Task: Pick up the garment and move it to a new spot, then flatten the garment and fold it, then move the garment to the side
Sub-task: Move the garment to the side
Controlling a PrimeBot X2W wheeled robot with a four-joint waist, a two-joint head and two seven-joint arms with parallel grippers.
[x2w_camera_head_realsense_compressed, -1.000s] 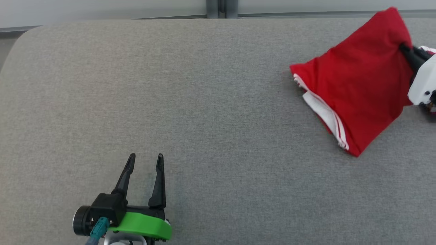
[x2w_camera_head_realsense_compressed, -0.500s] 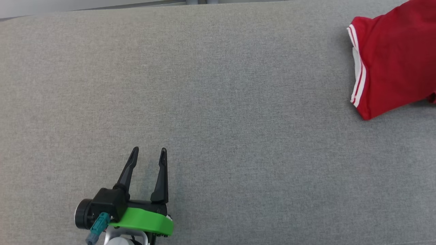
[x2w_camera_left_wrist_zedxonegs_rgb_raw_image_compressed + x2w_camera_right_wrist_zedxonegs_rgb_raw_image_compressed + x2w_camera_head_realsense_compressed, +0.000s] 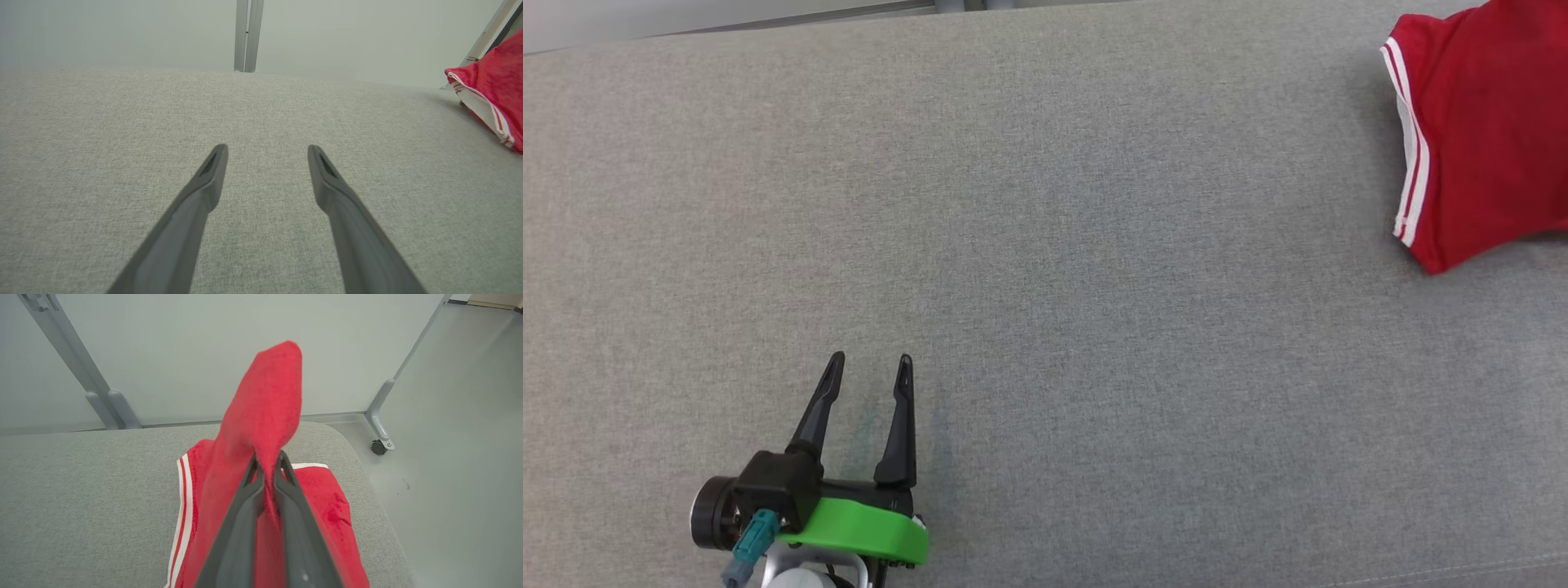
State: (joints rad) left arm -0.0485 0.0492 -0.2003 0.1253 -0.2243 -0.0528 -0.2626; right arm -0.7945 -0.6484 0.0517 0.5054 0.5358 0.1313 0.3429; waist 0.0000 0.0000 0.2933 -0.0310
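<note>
Shifting farther right, the garment (image 3: 265,396) stays pinched between right fingers (image 3: 237,522).

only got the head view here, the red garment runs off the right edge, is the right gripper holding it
Observer: Yes. In the right wrist view the right gripper is shut on a fold of the red garment, with a peak of cloth standing above its fingertips.
Operator: how near the edge of the surface is it
Observer: It lies by the rounded corner of the grey cushion; just past that corner are the floor and a partition's caster.
</note>
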